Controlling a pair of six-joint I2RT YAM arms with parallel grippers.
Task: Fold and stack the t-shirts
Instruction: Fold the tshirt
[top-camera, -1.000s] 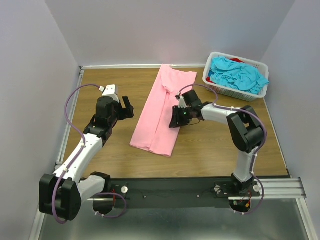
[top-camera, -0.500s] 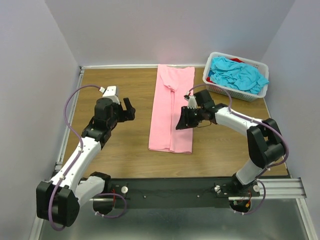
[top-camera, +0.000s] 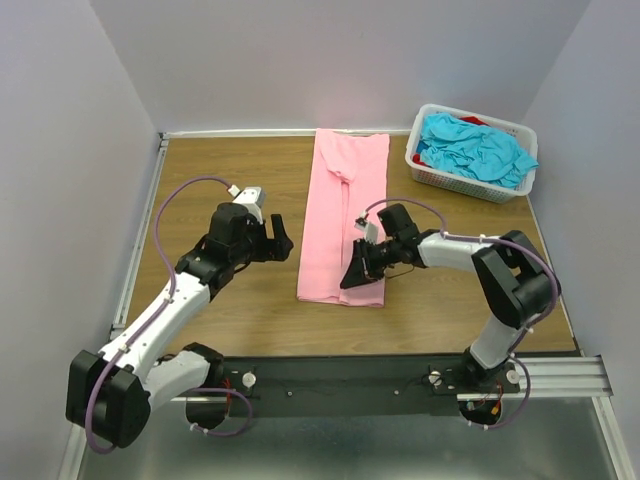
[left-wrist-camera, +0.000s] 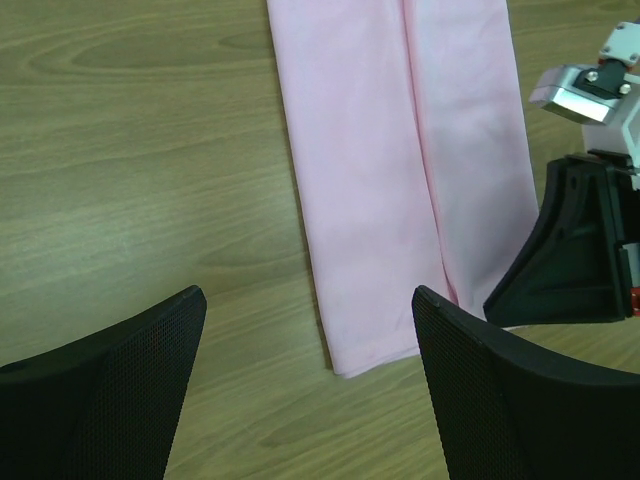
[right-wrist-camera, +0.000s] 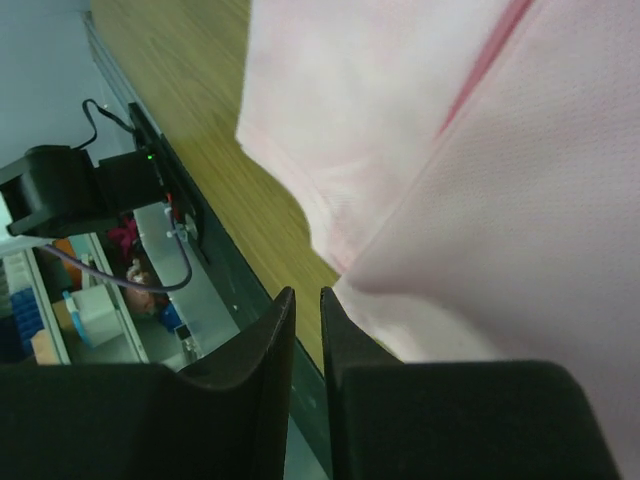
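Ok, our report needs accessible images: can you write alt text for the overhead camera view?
A pink t-shirt, folded into a long strip, lies on a wooden table; the right gripper is over the middle of its near end, and the open left gripper hovers beside its left edge. A white basket of turquoise shirts sits far right.

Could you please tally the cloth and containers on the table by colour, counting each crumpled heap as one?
pink shirt: 1
turquoise cloth heap: 1
red cloth, mostly hidden: 1
white basket: 1
Total: 4
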